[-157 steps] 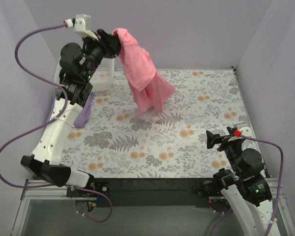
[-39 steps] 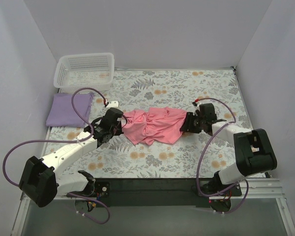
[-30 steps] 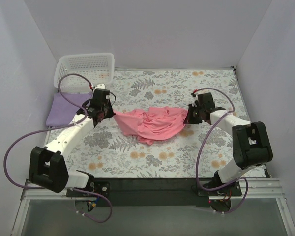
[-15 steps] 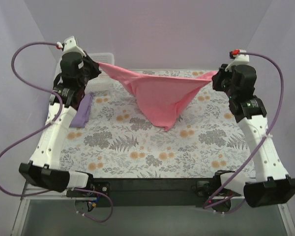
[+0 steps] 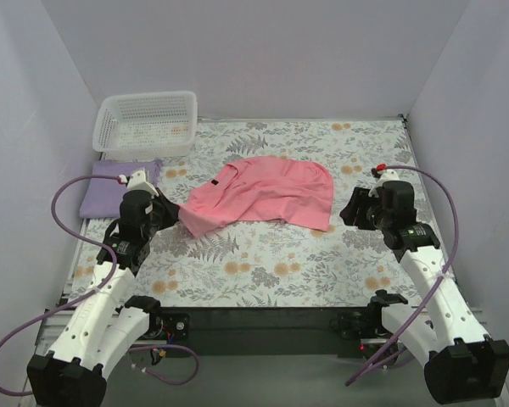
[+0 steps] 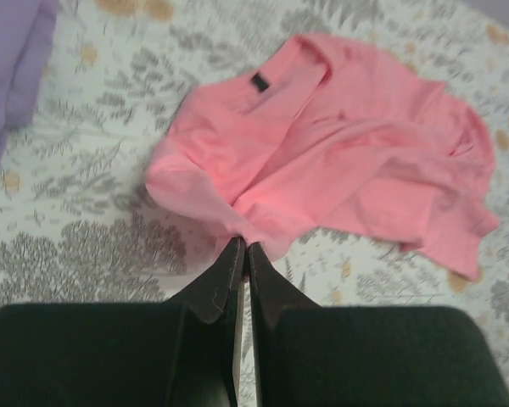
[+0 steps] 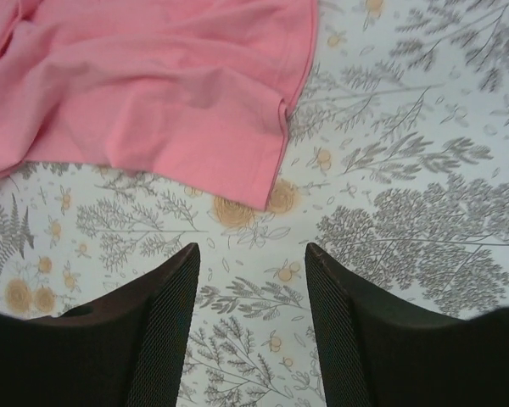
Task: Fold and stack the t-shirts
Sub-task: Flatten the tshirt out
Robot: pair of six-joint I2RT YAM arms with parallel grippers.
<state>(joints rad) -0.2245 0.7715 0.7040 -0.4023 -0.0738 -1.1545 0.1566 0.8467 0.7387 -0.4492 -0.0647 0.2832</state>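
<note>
The salmon-pink t-shirt lies spread and rumpled on the floral tablecloth, collar toward the far left. My left gripper sits at its near-left corner, shut on a pinch of the pink cloth; in the left wrist view its fingers press together on the fabric. My right gripper stands open just right of the shirt's hem, touching nothing. In the right wrist view the pink t-shirt's corner lies ahead of the right gripper. The lavender-purple t-shirt lies folded at the left edge.
A white lattice basket stands at the back left corner, just behind the purple t-shirt. The floral tablecloth covers the table, and grey walls close it in on three sides.
The pink t-shirt, held stretched in the air between both grippers, has come down flat on the table. My right gripper has opened and let go; the left still holds its corner.
</note>
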